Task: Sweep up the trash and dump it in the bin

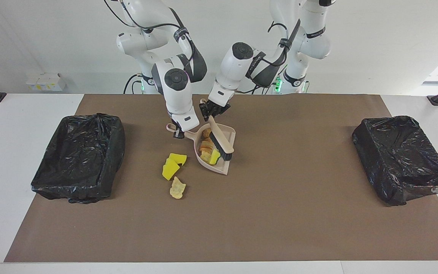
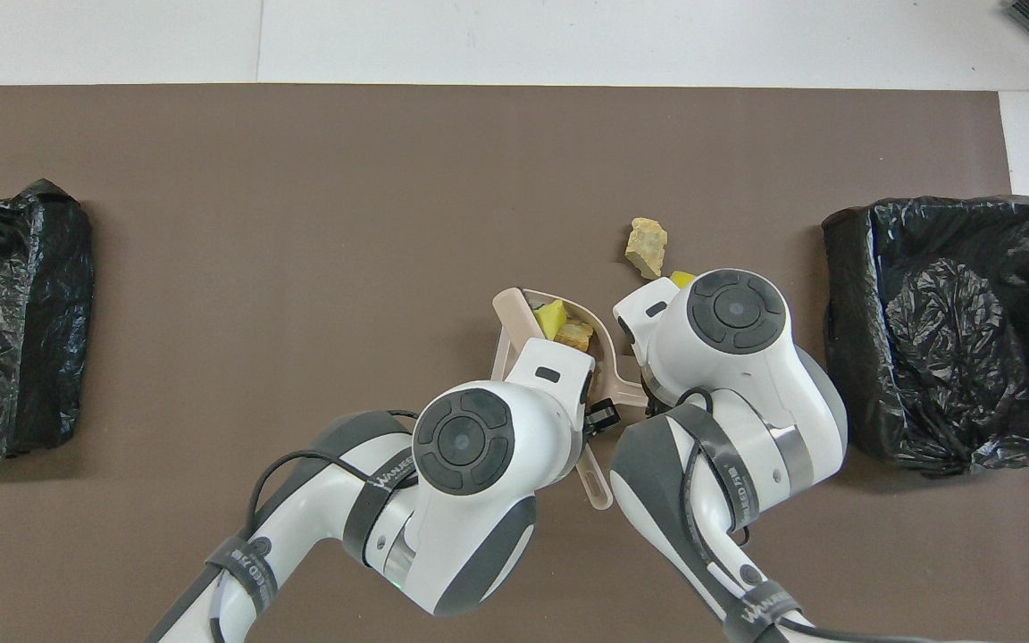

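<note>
The beige dustpan [image 1: 229, 135] lies on the brown mat, and my right gripper [image 1: 179, 134] is shut on its handle. Bread rolls [image 1: 205, 145] and a yellow sponge block [image 1: 214, 157] lie in the pan. My left gripper [image 1: 211, 112] is shut on the handle of the beige brush [image 1: 222, 144], whose black bristles rest against the sponge inside the pan. Loose trash lies on the mat beside the pan, toward the right arm's end: two yellow sponges [image 1: 173, 164] and a pale chip [image 1: 177, 188]. In the overhead view the arms hide most of the pan; the sponge block [image 2: 553, 315] and the chip [image 2: 647, 246] show.
Two bins lined with black bags stand on the mat, one toward the right arm's end [image 1: 80, 156] and one toward the left arm's end [image 1: 403, 160]. The brown mat [image 1: 280, 213] stretches bare farther from the robots.
</note>
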You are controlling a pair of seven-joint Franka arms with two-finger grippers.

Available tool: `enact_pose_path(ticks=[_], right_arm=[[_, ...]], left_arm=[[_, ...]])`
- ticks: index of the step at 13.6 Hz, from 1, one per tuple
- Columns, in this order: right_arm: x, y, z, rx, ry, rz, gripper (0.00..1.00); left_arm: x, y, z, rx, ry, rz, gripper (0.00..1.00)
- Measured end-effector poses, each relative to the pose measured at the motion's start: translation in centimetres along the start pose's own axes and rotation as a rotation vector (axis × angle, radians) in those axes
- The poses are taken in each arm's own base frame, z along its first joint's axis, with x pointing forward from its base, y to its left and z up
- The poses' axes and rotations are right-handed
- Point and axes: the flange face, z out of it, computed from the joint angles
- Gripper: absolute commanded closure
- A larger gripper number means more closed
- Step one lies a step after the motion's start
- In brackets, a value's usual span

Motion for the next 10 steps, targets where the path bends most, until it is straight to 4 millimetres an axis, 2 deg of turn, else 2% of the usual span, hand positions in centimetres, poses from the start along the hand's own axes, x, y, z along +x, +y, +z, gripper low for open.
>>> enact_pose_path(ticks=[2, 7, 10], right_arm=[[0.0, 0.0, 0.0, 0.000, 0.000, 0.000, 1.00], [0.0, 0.0, 0.0, 0.000, 0.000, 0.000, 1.00], [0.0, 0.0, 0.0, 0.000, 0.000, 0.000, 1.00]], left_arm=[[0.2, -1.0, 0.9, 0.071, -0.044, 0.005, 1.00], [1.9, -4.3, 0.5, 0.254, -0.077, 0.040, 1.00], [1.6, -5.8, 0.3, 0.326, -0.109, 0.039, 1.00]])
